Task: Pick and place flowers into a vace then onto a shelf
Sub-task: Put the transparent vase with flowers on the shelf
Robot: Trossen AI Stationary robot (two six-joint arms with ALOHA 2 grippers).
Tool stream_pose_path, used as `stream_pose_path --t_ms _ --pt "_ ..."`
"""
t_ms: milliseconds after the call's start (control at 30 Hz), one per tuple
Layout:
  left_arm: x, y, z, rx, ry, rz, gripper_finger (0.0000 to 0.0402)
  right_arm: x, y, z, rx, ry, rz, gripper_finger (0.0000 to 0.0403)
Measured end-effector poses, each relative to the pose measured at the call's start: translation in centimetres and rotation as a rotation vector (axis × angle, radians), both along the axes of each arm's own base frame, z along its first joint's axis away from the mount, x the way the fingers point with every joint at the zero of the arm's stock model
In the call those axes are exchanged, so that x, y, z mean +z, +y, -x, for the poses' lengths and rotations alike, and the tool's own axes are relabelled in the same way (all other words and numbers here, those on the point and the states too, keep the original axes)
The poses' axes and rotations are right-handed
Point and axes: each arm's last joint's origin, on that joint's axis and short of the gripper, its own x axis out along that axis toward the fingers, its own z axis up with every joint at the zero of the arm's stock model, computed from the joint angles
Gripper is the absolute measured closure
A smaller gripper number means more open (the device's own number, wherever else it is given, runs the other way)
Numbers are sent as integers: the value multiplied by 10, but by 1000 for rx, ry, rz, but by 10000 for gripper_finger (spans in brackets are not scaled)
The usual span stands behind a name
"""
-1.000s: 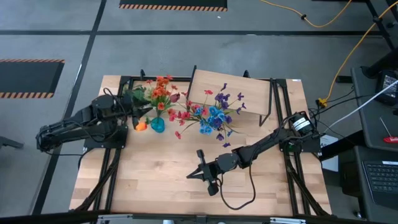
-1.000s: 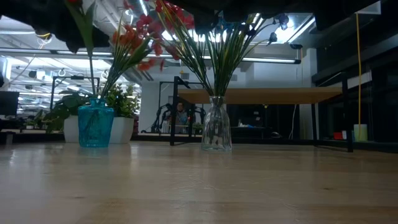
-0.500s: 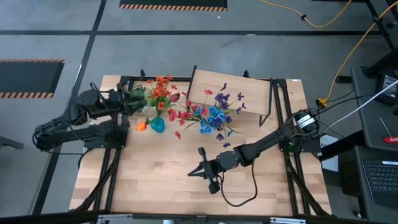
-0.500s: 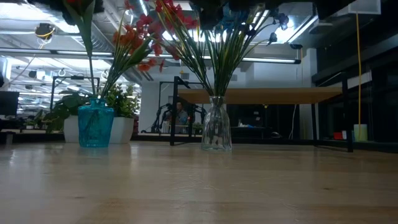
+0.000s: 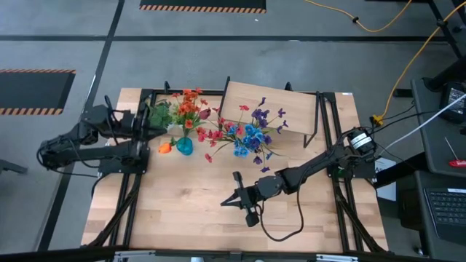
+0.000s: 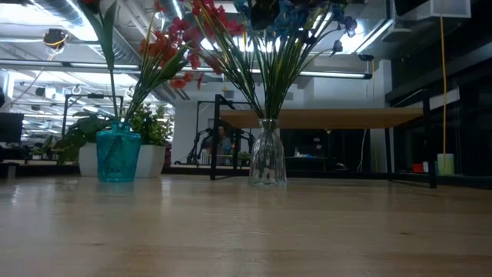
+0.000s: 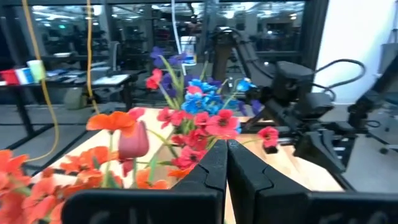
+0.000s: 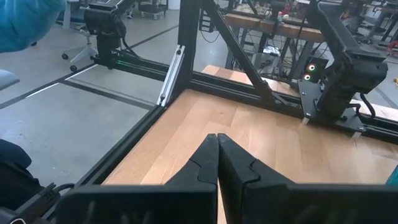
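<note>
Light wood: the surface [image 5: 182, 211] in the high view carries a blue vase [image 5: 185, 145] and a clear vase [image 5: 240, 142], both already filled with the flowers [image 5: 247, 135]; neither stands on the shelf [image 5: 273, 109], just behind them.
High view, left hand [image 5: 140, 122]: near the leafy plants [image 5: 160, 113] beside the blue vase, holding nothing.
High view, right hand [image 5: 231, 201]: well above bare boards, well apart from the vases, apparently waiting.
Low view: the blue vase [image 6: 118, 155] and clear vase [image 6: 267, 164] stand upright, stems fanning outward; the shelf [image 6: 323, 118] rises behind them.
Left wrist view: fingers [image 7: 214, 171] pressed together, aimed at the blooms [image 7: 205, 118].
Right wrist view: fingers [image 8: 208, 158] pressed together, empty, over the surface [image 8: 249, 130].
</note>
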Motion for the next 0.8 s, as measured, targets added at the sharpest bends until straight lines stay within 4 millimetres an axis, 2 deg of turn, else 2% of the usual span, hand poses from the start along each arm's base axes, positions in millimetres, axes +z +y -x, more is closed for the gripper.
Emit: stream_pose_path --t_ms 233,367,500,700,800 --pt "0 -2 -1 -10 -11 -19 399 0 0 0 -1 1 0 401" --pt "-16 -3 -10 -30 27 -14 399 0 0 0 0 1 1 401" --pt "-26 -5 -18 -84 -17 -74 399 -1 0 0 -1 8 5 401" --pt "-22 -9 -5 -105 -96 -123 399 -3 2 2 5 30 12 401" --pt "-28 -10 4 -111 -121 -118 399 -5 5 3 14 51 25 401"
